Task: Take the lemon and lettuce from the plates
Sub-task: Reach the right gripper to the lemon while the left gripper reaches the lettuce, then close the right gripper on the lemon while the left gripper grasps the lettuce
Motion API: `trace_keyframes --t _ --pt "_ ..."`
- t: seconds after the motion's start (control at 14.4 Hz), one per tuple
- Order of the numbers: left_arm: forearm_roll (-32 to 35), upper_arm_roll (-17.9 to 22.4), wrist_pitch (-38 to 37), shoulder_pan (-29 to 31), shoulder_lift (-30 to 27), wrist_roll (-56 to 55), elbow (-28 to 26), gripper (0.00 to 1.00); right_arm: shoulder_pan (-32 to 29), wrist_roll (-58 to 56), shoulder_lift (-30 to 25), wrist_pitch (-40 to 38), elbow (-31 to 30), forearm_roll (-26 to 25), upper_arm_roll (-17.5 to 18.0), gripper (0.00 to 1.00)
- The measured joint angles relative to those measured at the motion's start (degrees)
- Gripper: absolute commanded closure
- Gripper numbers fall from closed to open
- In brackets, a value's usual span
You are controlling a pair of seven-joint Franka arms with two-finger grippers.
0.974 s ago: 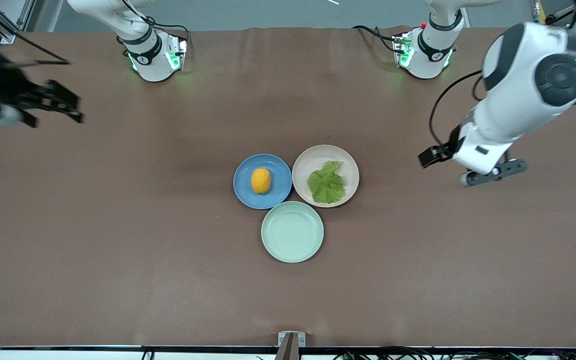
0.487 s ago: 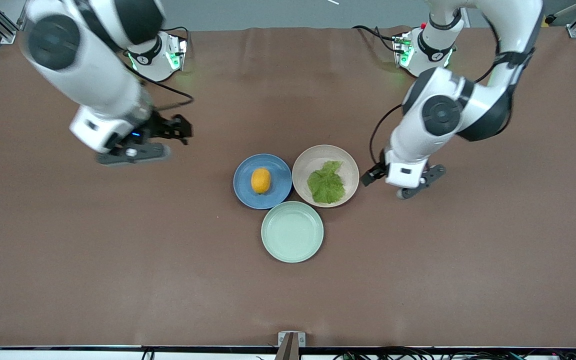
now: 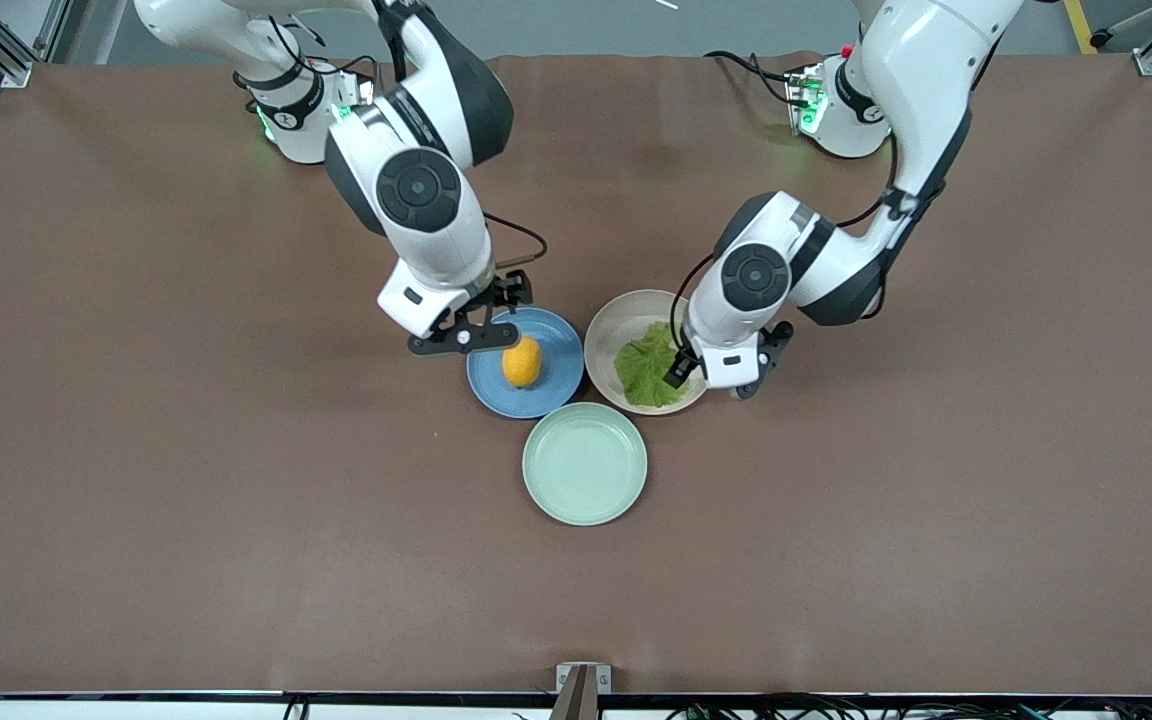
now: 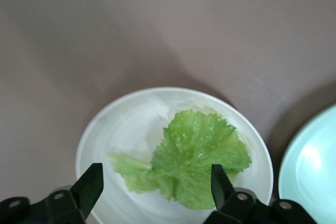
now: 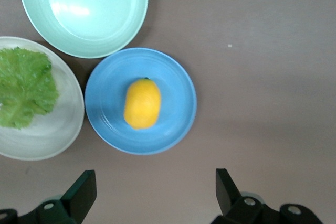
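Observation:
The lemon (image 3: 522,361) lies on the blue plate (image 3: 556,345). The lettuce (image 3: 651,367) lies flat on the beige-pink plate (image 3: 626,310) beside it. My right gripper (image 3: 463,338) is open and empty, over the blue plate's rim toward the right arm's end. In the right wrist view its gripper (image 5: 153,182) hangs over bare table beside the blue plate (image 5: 173,82) with the lemon (image 5: 142,103). My left gripper (image 3: 711,378) is open and empty over the beige-pink plate. In the left wrist view its gripper (image 4: 156,177) straddles the lettuce (image 4: 202,150) from above.
A pale mint-green plate (image 3: 585,463) stands empty, nearer to the front camera than the other two and touching both. It also shows in the right wrist view (image 5: 84,9). The brown table (image 3: 236,500) spreads wide around the plates.
Both arms have swung in from the table's ends. The right gripper now hangs at the blue plate's rim, the left gripper over the beige-pink plate. Lemon and lettuce have not moved.

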Motion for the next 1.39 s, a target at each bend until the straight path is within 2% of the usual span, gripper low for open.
trace_keyframes --t 0.28,0.42,0.7,0.83,0.9,1.04,1.11,1.25,1.39 --pt "0.0 0.0 0.7 -1.4 3.2 -7.6 0.0 0.19 0.1 0.0 3.1 11.7 -6.7 4.0 -0.1 0.0" --pt "0.0 0.0 0.8 -1.5 4.1 -8.5 0.0 0.2 0.9 0.0 5.4 14.9 -7.7 6.5 -0.1 0.0" --pt "2.1 0.2 1.3 -1.5 5.2 -8.8 0.2 0.23 1.4 0.2 9.4 18.8 -7.8 6.8 -0.2 0.0" --pt "2.9 0.2 1.8 -1.4 5.7 -8.9 0.3 0.4 1.4 0.2 11.1 20.9 -7.8 6.9 -0.2 0.0" --pt "2.9 0.2 2.1 -1.4 5.9 -8.9 0.4 0.46 1.5 0.2 11.9 21.9 -7.9 6.9 -0.2 0.0" --pt "2.9 0.2 2.6 -1.5 6.2 -8.9 0.7 0.66 1.5 0.2 13.3 23.6 -7.9 7.0 -0.2 0.0" --pt "2.9 0.2 2.7 -1.4 6.4 -8.9 1.0 0.76 1.7 0.2 13.7 23.9 -7.9 7.1 -0.2 0.09" --pt "3.0 0.2 2.7 -1.5 6.7 -8.9 1.6 0.97 2.5 0.2 14.0 23.9 -7.9 7.2 -0.2 0.35" --pt "3.1 0.2 2.7 -1.5 6.9 -8.9 2.0 1.0 3.3 0.3 14.0 23.9 -7.8 7.2 -0.2 0.6"
